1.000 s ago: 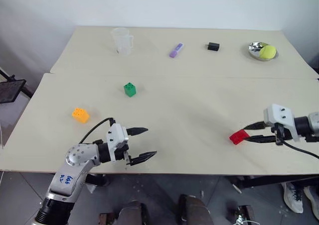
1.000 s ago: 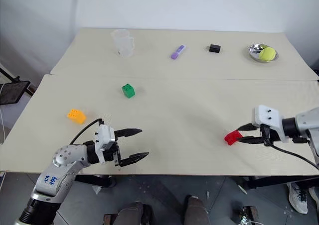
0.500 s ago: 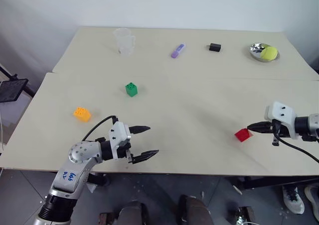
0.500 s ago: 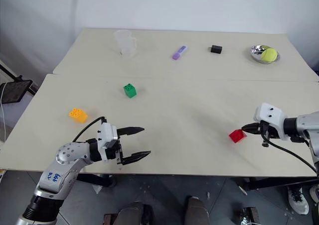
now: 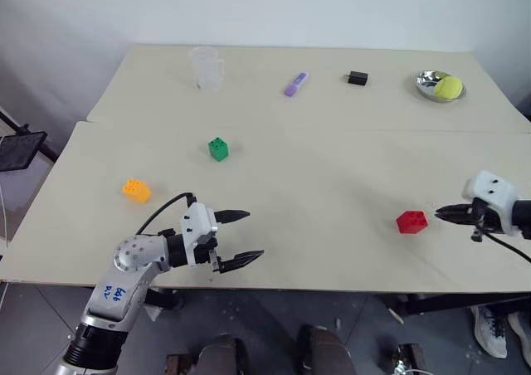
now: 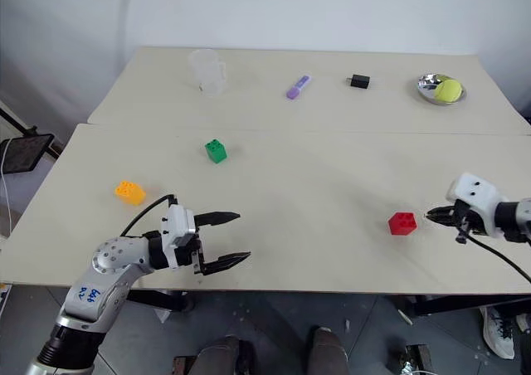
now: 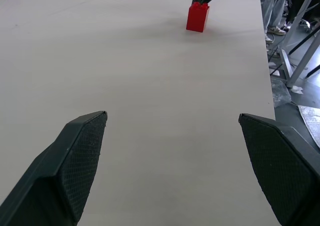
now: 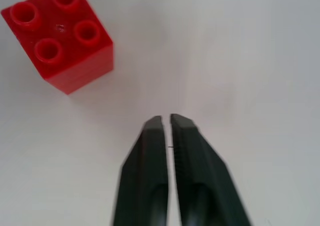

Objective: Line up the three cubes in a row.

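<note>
Red cube [image 5: 411, 221] sits lower right, free, w/ right gripper [image 8: 166, 120] nearly closed just beside it. Left gripper [image 5: 241, 237] wide open, empty, lower left.

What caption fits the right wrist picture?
Right claw shut, empty, beside the red cube.

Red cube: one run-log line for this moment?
red cube: on table, studs up, free | right gripper: shut, beside it | left gripper: open, empty
</note>
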Robot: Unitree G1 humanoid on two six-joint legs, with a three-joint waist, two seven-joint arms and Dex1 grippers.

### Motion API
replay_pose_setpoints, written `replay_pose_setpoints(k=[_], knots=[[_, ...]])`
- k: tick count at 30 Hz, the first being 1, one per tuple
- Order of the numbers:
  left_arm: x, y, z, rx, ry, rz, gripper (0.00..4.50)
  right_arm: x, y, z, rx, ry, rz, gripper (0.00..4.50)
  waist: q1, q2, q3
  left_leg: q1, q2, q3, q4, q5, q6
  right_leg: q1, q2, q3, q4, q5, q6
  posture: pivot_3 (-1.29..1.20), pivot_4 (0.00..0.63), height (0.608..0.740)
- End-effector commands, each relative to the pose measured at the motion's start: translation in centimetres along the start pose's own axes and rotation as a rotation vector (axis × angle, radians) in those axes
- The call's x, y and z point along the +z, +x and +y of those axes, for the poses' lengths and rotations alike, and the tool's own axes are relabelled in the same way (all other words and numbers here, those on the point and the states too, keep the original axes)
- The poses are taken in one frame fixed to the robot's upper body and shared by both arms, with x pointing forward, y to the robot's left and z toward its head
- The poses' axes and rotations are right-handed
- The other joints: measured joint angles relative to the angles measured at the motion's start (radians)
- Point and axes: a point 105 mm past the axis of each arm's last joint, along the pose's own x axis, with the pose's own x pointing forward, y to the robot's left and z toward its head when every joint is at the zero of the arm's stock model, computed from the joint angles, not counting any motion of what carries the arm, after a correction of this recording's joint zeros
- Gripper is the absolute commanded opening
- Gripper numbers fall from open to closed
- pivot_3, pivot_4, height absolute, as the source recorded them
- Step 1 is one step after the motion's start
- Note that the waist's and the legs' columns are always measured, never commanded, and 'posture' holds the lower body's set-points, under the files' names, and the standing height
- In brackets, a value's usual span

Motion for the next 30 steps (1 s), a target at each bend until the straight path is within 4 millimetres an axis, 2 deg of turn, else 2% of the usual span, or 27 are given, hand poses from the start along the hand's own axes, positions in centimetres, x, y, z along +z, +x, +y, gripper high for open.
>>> replay_pose_setpoints(k=[1,5,8,10,13,19,28,29,30], knots=[[0.1,-0.5,0.1,-0.004,0.020,0.004,4.50,2.9,-2.6,0.3,0.067,-0.066,-0.049,1.57,-0.001,0.000,0.000,0.000,0.000,0.000,0.000,0.000,0.000,0.000,0.000,0.000,0.000,0.000,0.000,0.00,0.150,0.740],[0.1,-0.4,0.4,-0.006,0.023,0.006,4.50,5.2,-1.9,1.6,0.171,-0.091,-0.080,2.90,-0.007,0.000,0.000,0.001,0.001,-0.005,0.000,0.000,0.000,0.000,0.000,0.001,0.000,0.000,-0.001,0.00,0.150,0.740],[0.2,-0.2,0.5,-0.009,0.028,0.003,4.50,5.8,-0.6,2.2,0.200,-0.154,-0.090,3.89,-0.005,0.000,0.000,0.001,0.001,-0.005,0.000,0.000,0.000,0.000,0.000,0.001,0.000,0.000,-0.001,0.00,0.150,0.740],[0.3,0.0,0.5,-0.011,0.032,-0.003,4.50,5.3,0.7,2.6,0.222,-0.192,-0.063,4.48,-0.004,0.000,0.000,0.001,0.001,-0.004,0.000,0.000,0.000,0.000,0.000,0.001,0.000,0.000,-0.001,0.00,0.150,0.740],[0.4,0.0,0.4,-0.010,0.034,-0.008,4.50,4.1,2.6,3.1,0.266,-0.191,-0.014,4.48,0.000,0.000,0.000,0.000,0.001,-0.003,0.000,0.000,0.000,0.000,0.000,0.001,0.000,0.000,-0.001,0.00,0.150,0.740],[0.4,-0.2,0.4,-0.005,0.036,-0.003,4.50,3.6,3.9,3.0,0.298,-0.197,0.014,4.48,-0.003,0.001,0.000,0.000,0.000,0.000,0.000,0.000,0.000,-0.001,0.000,0.000,0.000,0.000,-0.001,0.00,0.150,0.740],[0.4,-0.8,0.5,0.021,0.037,0.011,4.50,5.7,4.6,3.6,0.366,-0.190,-0.092,1.70,-0.004,0.001,0.000,0.000,0.001,0.001,0.000,0.000,0.000,-0.001,0.000,0.000,0.001,0.000,-0.001,0.00,0.150,0.740],[0.4,-0.9,0.4,0.024,0.037,0.012,4.50,6.5,4.9,3.8,0.378,-0.190,-0.118,1.48,-0.004,0.001,0.000,0.000,0.001,0.001,0.000,0.000,0.000,-0.001,0.000,0.000,0.001,0.000,-0.001,0.00,0.150,0.740],[0.4,-0.9,0.4,0.026,0.037,0.012,4.50,7.1,5.1,3.9,0.386,-0.191,-0.137,1.52,-0.004,0.001,0.000,0.000,0.001,0.001,0.000,0.000,0.000,-0.001,0.000,0.000,0.001,0.000,-0.001,0.00,0.150,0.740]])
